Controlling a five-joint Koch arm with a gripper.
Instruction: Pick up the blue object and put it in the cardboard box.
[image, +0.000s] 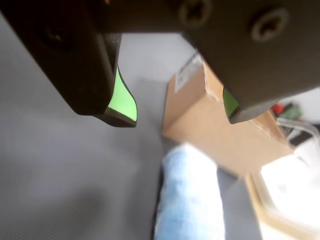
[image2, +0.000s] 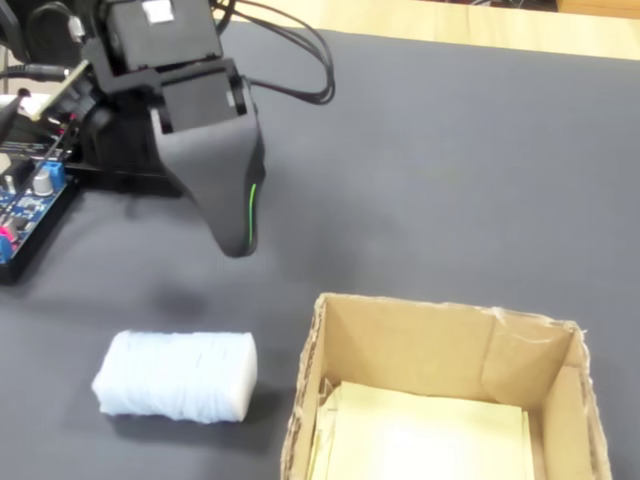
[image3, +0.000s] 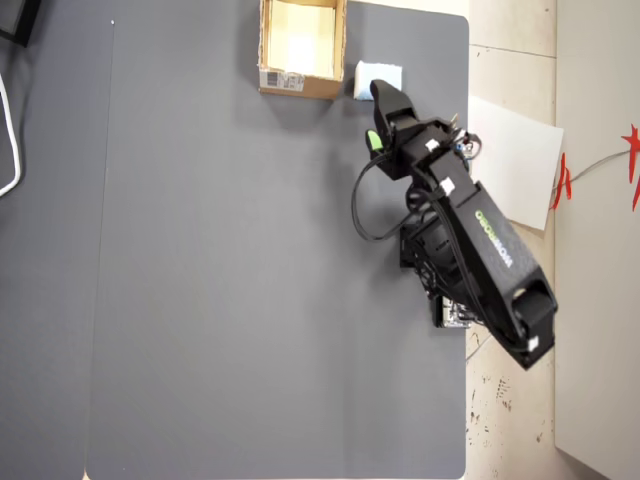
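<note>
The blue object (image2: 175, 375) is a pale blue soft block lying on the grey mat, just left of the cardboard box (image2: 400, 340) in the fixed view. The wrist view shows the block (image: 190, 195) below the jaws and beside the box (image: 215, 125), whose white label faces the camera. My gripper (image: 178, 119) is open, its green-padded jaws wide apart with nothing between them. It hangs above the mat, apart from the block, in the fixed view (image2: 240, 235). From overhead, the gripper (image3: 377, 115) partly covers the block (image3: 385, 72) to the right of the box (image3: 300, 85).
A dark-blue circuit board (image2: 25, 205) and the arm's base sit at the left of the fixed view, with black cables (image2: 300, 60) behind. Overhead, a white sheet (image3: 510, 160) lies off the mat's right edge, and the block rests near the mat's top corner.
</note>
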